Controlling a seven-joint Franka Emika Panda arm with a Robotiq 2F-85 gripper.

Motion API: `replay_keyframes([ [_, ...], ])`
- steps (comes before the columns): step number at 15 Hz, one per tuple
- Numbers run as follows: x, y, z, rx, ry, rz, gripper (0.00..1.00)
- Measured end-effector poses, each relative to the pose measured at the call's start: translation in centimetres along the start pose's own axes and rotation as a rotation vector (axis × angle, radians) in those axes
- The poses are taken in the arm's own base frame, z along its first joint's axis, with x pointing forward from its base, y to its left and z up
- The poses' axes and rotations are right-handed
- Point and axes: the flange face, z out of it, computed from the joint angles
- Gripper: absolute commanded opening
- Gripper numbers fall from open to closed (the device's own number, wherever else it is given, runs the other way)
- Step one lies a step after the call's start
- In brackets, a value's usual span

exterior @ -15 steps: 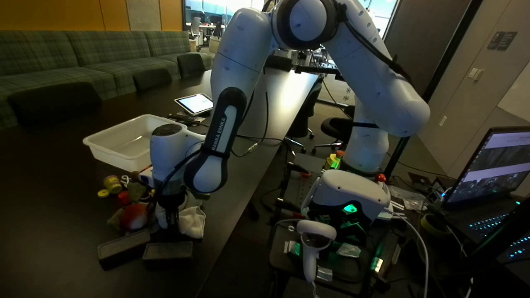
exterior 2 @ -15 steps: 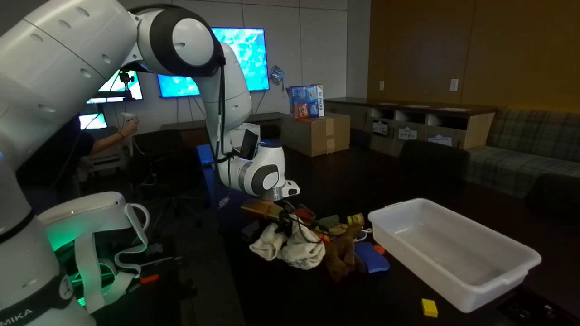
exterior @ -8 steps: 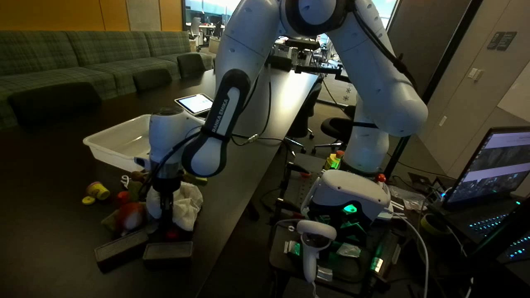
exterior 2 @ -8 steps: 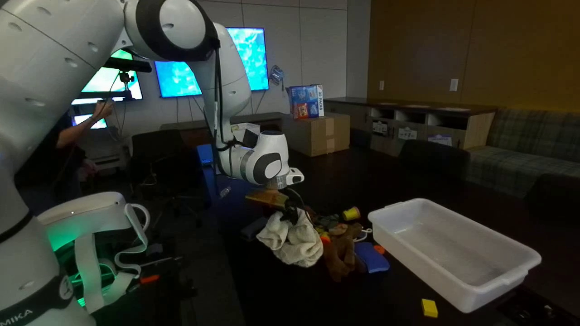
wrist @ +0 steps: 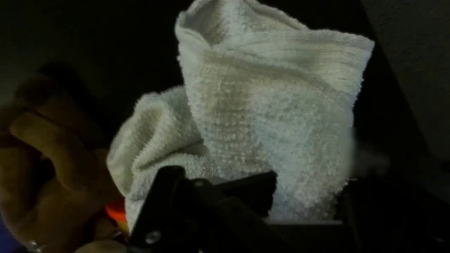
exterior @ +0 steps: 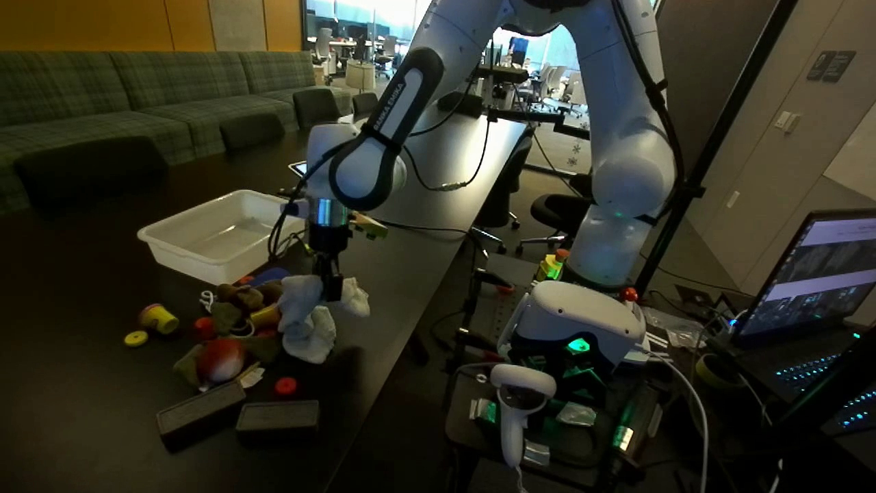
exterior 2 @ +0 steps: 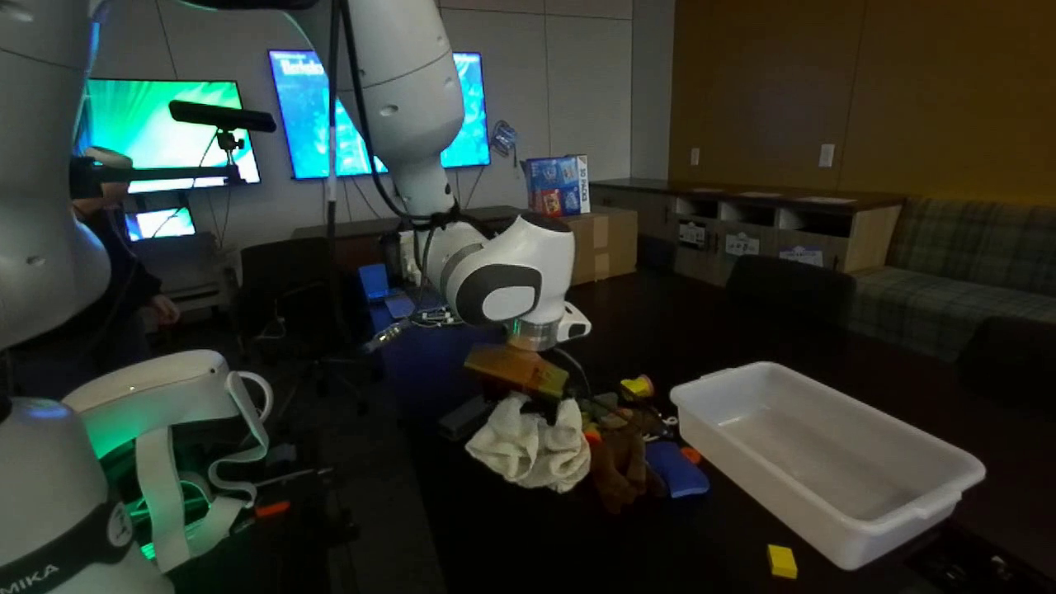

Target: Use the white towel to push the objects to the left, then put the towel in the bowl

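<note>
- One long dark table (exterior: 89, 418), running back past a plaid sofa (exterior: 181, 82).
- White robot arm (exterior: 619, 109), arched high, cut off by the top edge in both exterior views; points down at the wrist end, over the table.
- White bin (exterior 2: 767, 491), rectangular, standing on the table.
- Cluster of objects (exterior: 229, 318), mixed and partly overlapping, on the table near the bin.
- White towel (wrist: 267, 116), crumpled, hanging in folds from the gripper (exterior: 332, 286); just beside the cluster, on the side away from the bin. Cannot tell about contact with the table at the lowest fold.
- Brown plush thing (exterior 2: 619, 470), in the cluster, next to the towel.
- Gripper fingers (wrist: 251, 191), pinching a thin fold of towel.
- First dark block (exterior: 200, 413) and second dark block (exterior: 278, 422), oblong, lying with ends close together.
- Red-and-white round thing (exterior: 221, 361), near the first dark block.
- Blue object (exterior 2: 676, 469), flattish, just beside the bin.
- Yellow tub (exterior: 161, 319), on its side, at the cluster's fringe.
- Yellow block (exterior 2: 782, 561), near the bin's wall.
- Red cap (exterior: 286, 386), between towel and second dark block.
- Yellow lid (exterior: 135, 338), flat, just beside the tub.
</note>
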Motion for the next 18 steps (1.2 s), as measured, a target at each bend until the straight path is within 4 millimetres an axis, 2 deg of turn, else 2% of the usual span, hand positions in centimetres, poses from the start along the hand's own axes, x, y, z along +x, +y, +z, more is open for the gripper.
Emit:
replay_keyframes([
  [5,-10.1,7.8,-5.8,0.061,0.009,0.096,0.1],
  [9,-18.8,14.2,-12.2,-0.047,0.024,0.256,0.1],
  [11,-22.3,17.2,-15.0,-0.127,0.036,0.346,0.1],
  [13,-24.3,19.9,-17.1,-0.206,0.051,0.433,0.1],
  [14,-24.7,21.1,-17.7,-0.245,0.058,0.476,0.1],
  [16,-24.2,23.1,-17.8,-0.325,0.072,0.549,0.1],
  [18,-22.4,25.0,-16.8,-0.399,0.094,0.614,0.1],
])
